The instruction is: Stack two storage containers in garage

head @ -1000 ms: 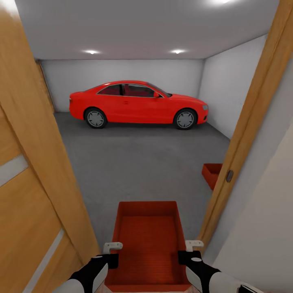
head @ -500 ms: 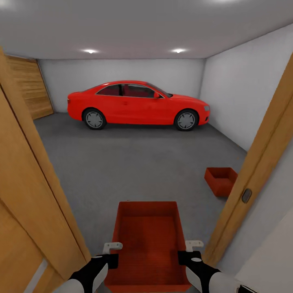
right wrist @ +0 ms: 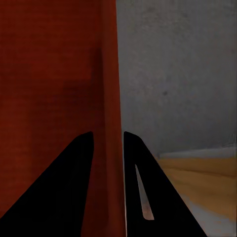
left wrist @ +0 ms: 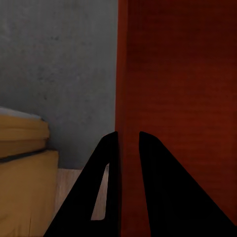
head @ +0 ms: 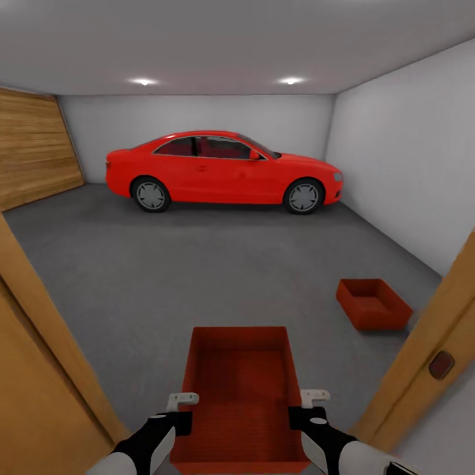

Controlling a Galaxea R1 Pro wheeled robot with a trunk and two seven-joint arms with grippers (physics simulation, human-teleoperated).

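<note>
You are looking from a doorway into the garage: dark grey floor [head: 218, 264], grey-white walls, a red car [head: 221, 168] parked side-on at the far wall, and the plank door [head: 33, 152] on the left.

Carried container [head: 239, 396]: held low in front of you, open top up, level, between both arms. The left gripper [head: 181, 408] is clamped on its left wall, the right gripper [head: 309, 406] on its right wall. In the left wrist view the thin red wall [left wrist: 129, 98] runs between the two dark fingers [left wrist: 106, 187]; the right wrist view shows the same pinch on the other wall [right wrist: 109, 98]. Contact looks firm, though the fingertips are in shadow.

Second container [head: 373, 303]: sitting on the floor ahead and to the right, near the right wall, well apart from the carried one, open top up. The wooden door frame [head: 422, 369] partly borders it.
</note>
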